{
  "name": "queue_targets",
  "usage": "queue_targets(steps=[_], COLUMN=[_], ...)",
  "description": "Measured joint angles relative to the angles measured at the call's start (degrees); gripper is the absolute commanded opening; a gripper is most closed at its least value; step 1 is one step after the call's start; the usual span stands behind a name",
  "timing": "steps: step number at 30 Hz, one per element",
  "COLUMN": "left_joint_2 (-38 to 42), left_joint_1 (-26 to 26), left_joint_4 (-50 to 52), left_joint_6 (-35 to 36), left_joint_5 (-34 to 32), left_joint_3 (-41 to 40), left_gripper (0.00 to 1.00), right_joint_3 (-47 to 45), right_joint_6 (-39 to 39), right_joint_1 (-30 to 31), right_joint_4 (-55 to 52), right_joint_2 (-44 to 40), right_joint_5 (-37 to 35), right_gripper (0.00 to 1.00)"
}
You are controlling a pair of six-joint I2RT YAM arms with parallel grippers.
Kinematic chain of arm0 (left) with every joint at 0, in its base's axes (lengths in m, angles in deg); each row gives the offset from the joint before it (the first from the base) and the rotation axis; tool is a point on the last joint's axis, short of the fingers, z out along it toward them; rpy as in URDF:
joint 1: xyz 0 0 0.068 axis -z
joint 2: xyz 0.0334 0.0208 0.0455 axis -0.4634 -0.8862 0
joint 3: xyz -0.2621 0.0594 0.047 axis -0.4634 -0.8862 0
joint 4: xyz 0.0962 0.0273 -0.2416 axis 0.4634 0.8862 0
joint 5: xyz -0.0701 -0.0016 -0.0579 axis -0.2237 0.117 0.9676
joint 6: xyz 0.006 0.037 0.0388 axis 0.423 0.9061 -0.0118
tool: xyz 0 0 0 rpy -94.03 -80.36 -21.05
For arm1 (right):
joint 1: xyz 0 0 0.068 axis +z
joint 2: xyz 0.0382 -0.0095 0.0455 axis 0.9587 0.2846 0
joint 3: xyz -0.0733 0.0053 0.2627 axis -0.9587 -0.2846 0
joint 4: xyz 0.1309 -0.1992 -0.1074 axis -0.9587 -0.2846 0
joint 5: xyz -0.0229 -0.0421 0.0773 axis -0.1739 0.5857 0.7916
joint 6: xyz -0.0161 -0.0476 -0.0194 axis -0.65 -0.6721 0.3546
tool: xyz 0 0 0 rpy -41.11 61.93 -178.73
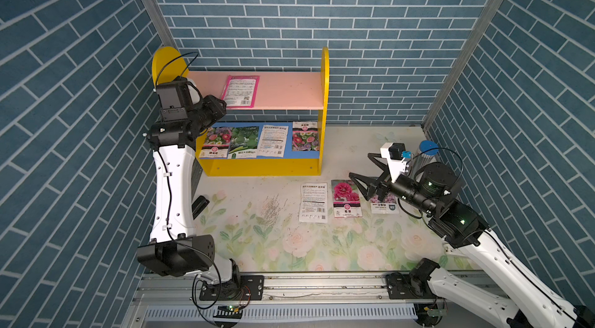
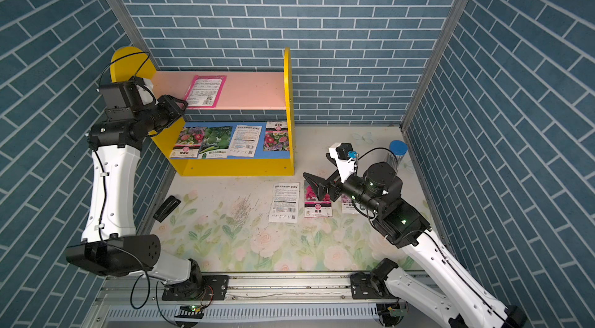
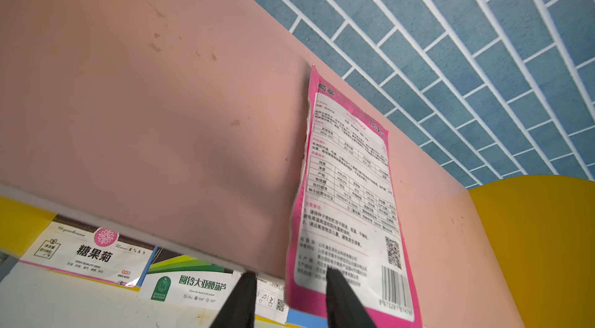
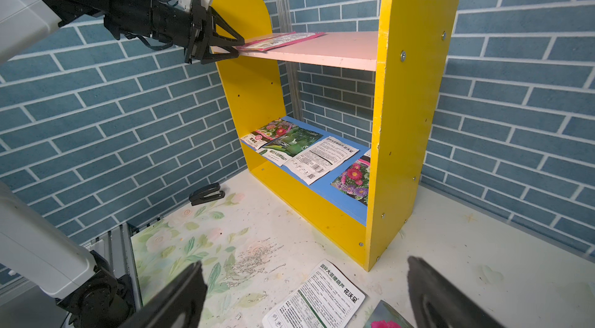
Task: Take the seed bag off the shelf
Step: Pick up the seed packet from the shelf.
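- Bag (image 1: 240, 91) lay flat, printed back up and slightly askew, on the pink board (image 1: 289, 90) of the shelf (image 1: 325, 85), toward its left panel. Not yet off.
- In the left wrist view, the bag's near end overhung the board's front edge. Judged this to be why the grasp was aimed there: a flat bag offers no other purchase.
- Left fingers (image 4: 228, 36) were narrow and came in level from the front. One was above the overhanging end, the other beneath it at the board's edge.
- The upper finger (image 3: 341, 300) lay over the print. Could not tell whether the pinch had actually landed.
- Judgement: the step in hand was the grasp. The next move calls for a straight pull toward the front.
- Risks: the thin bag slips out, or the lower finger catches the board.
- Four other bags (image 1: 257, 141) lay side by side on the blue board (image 4: 322, 188) below, the two leftmost overlapping.
- Right fingers (image 4: 180, 294) were wide and held nothing. They hovered over three bags (image 1: 314, 202) on the surface (image 1: 322, 246), in front of the shelf's right end and apart from it. Probably parked there to stay out of the left arm's way.
- Also on the surface: a black clip (image 1: 199, 205) beside the left arm and scattered seeds (image 1: 272, 210) near the middle.
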Motion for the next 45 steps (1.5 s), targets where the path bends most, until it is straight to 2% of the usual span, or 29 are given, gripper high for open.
queue_targets(steps=[9,16,25,33,41,45], left_joint_2=[0.1,0.0,4.6,15.8,29.3,34.4], left_joint_1=[-0.1,0.0,0.1,0.8,4.5,8.4], left_joint_4=[-0.2,-7.9,-19.8,-34.6,-46.6,-49.7], left_joint_6=[-1.0,-1.4,-3.6,-7.8,-12.2,-13.5], left_joint_5=[2.0,4.7,14.0,22.4,25.7,25.8], left_joint_3=[0.0,-0.4,-11.3,-22.5,-31.0,-35.2], left_gripper=[0.14,0.01,0.0,0.0,0.0,0.0], right_joint_3=[-0.3,-1.0,-2.5,-6.4,-7.5,-7.3], right_joint_6=[0.0,0.1,3.2,14.5,28.9,36.2], right_joint_1=[0.0,0.0,0.0,0.0,0.0,0.0], right_joint_4=[0.0,0.3,4.6,21.9,44.2,54.7], right_joint_2=[0.0,-0.1,0.0,4.1,12.6,17.3], right_joint_5=[-0.1,-0.1,2.4,10.9,17.0,19.7], right_gripper=[0.99,0.99,0.98,0.96,0.95,0.95])
